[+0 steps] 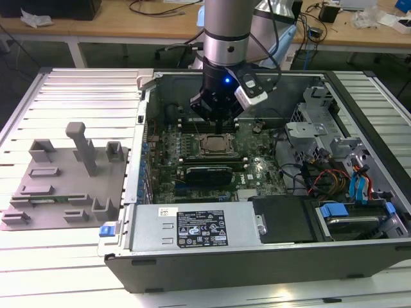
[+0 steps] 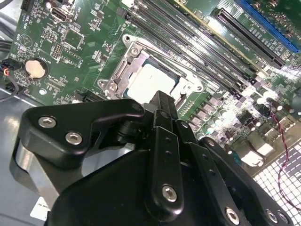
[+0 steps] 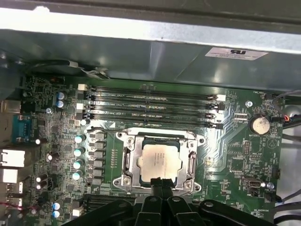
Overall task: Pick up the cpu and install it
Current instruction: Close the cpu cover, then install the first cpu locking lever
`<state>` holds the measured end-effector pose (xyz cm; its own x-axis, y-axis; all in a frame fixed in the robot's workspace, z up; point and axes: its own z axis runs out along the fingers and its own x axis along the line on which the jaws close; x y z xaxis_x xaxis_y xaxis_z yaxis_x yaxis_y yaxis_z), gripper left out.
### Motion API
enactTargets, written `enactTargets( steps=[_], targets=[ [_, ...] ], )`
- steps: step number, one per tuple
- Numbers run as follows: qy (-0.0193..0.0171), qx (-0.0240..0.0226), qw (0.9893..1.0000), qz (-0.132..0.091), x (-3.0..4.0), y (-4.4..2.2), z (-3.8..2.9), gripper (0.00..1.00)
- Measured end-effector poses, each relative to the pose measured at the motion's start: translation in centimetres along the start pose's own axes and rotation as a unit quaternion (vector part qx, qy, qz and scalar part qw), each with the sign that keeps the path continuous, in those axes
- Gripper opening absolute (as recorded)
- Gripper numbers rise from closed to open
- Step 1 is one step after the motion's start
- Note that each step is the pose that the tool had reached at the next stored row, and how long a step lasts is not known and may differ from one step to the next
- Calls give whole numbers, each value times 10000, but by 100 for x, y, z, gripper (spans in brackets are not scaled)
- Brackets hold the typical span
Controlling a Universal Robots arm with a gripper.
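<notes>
The cpu (image 1: pixel 212 144) (image 2: pixel 153 80) (image 3: pixel 159 162), a small square chip with a pale silver top, lies flat inside the metal socket frame (image 3: pixel 127 162) on the green motherboard (image 1: pixel 257 173). My gripper (image 1: pixel 215 125) (image 2: pixel 161 96) (image 3: pixel 160 181) hangs just above the socket's edge, inside the open computer case (image 1: pixel 192 263). Its black fingers are pressed together with nothing between them, and their tips sit over the chip's near edge in both wrist views.
A grey fixture plate (image 1: pixel 64 186) with upright posts lies on the slatted table at the exterior view's left. A long black expansion card (image 1: pixel 209 173) sits beside the socket. Memory slots (image 3: pixel 150 106), the power supply (image 1: pixel 192 228), cables and blue drive tabs (image 1: pixel 334 210) crowd the case.
</notes>
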<state>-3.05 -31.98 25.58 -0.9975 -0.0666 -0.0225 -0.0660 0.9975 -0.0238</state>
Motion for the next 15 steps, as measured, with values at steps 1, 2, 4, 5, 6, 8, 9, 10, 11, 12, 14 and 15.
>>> enactTargets(
  steps=[1, 2, 4, 5, 6, 8, 9, 10, 11, 12, 14, 15],
  targets=[
    [0, 0, 10000, 0, 0, 0, -8, 11],
    [0, 0, 10000, 0, 0, 0, -14, 11],
    [0, 0, 10000, 0, -1, -1, -41, 11],
    [0, 0, 10000, 0, -1, -1, -51, 11],
    [0, 0, 10000, 0, -2, -1, -65, 11],
    [0, 0, 10000, 0, -2, -2, -80, 11],
    [0, 0, 10000, 0, -2, -2, -90, 11],
    [0, -1, 10000, -1, -1, -2, -93, 11],
    [-1, -1, 10000, 0, 5, -1, -93, 11],
    [0, 0, 10000, 0, 39, 0, -95, 11],
    [0, -1, 10000, 0, 176, 10, -98, 11],
    [0, 0, 10000, -1, 227, 13, -99, 11]
  ],
)
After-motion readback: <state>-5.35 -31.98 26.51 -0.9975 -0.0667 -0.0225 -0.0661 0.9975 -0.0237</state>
